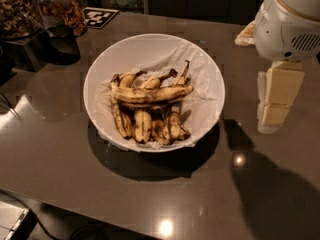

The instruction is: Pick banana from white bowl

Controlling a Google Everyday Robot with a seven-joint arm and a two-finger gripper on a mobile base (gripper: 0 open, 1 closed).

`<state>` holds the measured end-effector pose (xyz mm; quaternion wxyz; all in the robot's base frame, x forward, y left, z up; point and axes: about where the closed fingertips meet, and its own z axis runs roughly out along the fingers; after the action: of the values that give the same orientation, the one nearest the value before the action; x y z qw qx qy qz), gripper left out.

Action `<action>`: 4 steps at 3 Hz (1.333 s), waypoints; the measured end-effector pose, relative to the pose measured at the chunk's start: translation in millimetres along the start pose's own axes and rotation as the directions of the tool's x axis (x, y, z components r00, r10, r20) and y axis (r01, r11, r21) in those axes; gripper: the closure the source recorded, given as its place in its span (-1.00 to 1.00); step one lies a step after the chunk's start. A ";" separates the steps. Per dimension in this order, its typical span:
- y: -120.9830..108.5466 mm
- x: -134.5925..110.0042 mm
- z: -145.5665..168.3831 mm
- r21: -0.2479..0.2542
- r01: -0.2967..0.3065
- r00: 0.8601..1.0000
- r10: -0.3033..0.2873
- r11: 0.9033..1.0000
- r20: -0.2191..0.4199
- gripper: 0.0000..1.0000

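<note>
Now | gripper [272,118] hangs right of white bowl [107,64], apart; open | centre over the topmost banana [152,95], grasp it mid-length and crosswise.

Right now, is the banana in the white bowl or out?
In: the banana lies across the darker bananas inside the white bowl. The tool hangs to the right of the bowl in view, apart from it.
</note>
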<state>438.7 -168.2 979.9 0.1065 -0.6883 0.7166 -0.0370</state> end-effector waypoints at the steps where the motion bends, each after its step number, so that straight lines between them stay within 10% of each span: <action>1: -4.5 -2.7 -1.1 0.022 0.002 1.000 -0.003 1.000 0.008 -1.00; 3: 28.6 -84.3 18.9 -0.002 0.238 0.966 -0.237 0.971 -0.101 -1.00; 4: 28.1 -93.4 13.9 0.026 0.255 0.963 -0.251 0.967 -0.097 -1.00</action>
<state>416.8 -72.6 970.3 0.0806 -0.7695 0.6262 -0.0961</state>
